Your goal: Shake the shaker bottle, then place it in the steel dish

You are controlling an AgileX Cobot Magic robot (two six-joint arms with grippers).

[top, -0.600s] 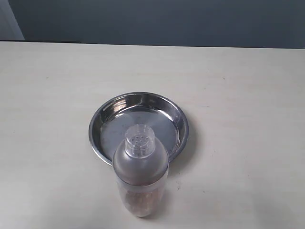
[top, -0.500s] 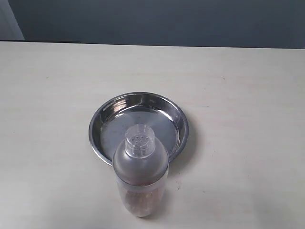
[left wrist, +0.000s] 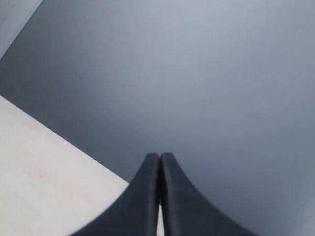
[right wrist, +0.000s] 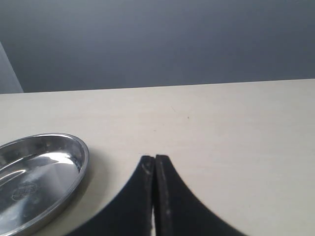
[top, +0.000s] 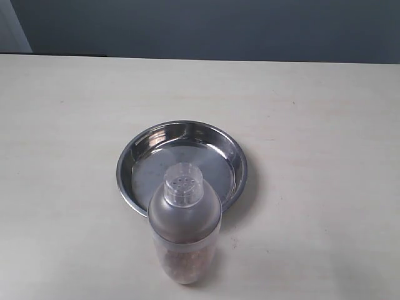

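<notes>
Both pinched together on nothing, our left gripper [left wrist: 160, 160] and right gripper [right wrist: 154, 160] hang away from the clear plastic granule-filled shaker bottle [top: 184, 228] — upright, waiting beside the shiny round steel dish [top: 181, 159] ahead of the right one.

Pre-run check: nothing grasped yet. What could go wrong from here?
1. Left gripper and right gripper are both shut; approaching unopened could knock the bottle over.
2. The bottle is tall and stands close by the dish; a nudge may tip it.
3. Its cap has open holes; shaking might spill granules.
</notes>
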